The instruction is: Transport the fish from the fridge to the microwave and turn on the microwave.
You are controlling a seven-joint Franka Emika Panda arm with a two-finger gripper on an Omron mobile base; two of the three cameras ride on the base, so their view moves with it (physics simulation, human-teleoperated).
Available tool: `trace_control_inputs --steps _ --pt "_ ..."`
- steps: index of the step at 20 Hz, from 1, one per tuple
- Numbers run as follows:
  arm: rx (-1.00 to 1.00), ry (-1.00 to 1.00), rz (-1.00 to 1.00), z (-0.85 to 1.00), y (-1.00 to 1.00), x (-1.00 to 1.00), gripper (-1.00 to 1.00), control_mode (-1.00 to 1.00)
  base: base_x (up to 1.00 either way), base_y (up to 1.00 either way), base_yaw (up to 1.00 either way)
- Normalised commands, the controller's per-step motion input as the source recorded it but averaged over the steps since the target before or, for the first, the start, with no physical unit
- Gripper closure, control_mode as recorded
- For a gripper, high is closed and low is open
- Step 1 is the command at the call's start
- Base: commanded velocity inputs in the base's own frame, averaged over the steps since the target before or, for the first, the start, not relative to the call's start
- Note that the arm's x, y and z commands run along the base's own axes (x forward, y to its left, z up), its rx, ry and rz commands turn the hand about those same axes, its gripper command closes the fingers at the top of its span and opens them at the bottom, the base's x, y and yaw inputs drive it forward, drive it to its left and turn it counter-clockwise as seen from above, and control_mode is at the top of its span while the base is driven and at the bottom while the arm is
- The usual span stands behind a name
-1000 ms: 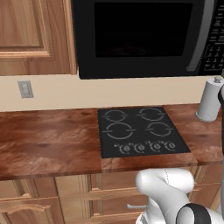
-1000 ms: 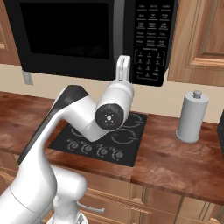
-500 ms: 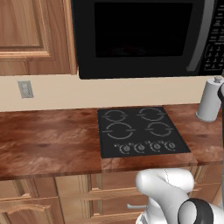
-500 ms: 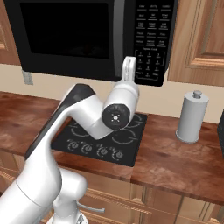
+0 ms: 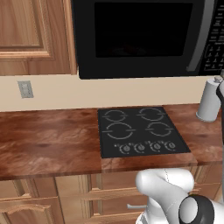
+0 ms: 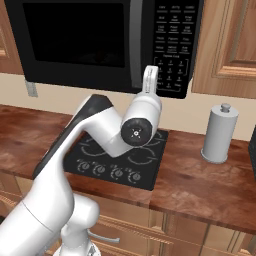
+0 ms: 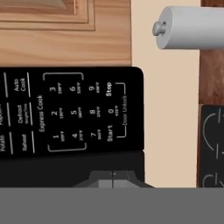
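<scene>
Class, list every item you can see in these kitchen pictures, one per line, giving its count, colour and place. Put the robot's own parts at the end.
microwave: one, black, door closed, mounted on the wall above the cooktop; keypad at its right side.
cooktop: one, black, four burners and a row of knobs, set into the counter.
counter: one, reddish-brown, running across below the microwave.
paper towel roll on a holder: one, pale grey cylinder with a knob on top, standing on the counter right of the cooktop.
upper cabinets: wooden, either side of the microwave.
wall outlet: one, grey, on the cream wall, left.
arm: one, white with dark joints, raised toward the keypad.
pincer: one, dark tips, shut, just before the keypad.
</scene>
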Motion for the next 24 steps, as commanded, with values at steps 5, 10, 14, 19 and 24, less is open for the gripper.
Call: trace_control_inputs --steps 5,10,14,19,24 --pt "0.0 0.0 0.0 -0.04 0.0 0.13 1.0 -1.0 0.0 0.0 0.0" --pt "0.0 0.0 0.0 -0.01 0.0 0.15 1.0 -1.0 0.0 0.0 0.0" --pt "0.0 0.0 0.0 0.0 -0.01 0.16 1.0 -1.0 0.0 0.0 0.0" --pt "0.0 0.0 0.0 -0.03 -0.02 0.17 1.0 -1.0 0.0 0.0 0.0" --pt "0.0 0.0 0.0 -0.04 -0.01 0.14 1.0 -1.0 0.0 0.0 0.0"
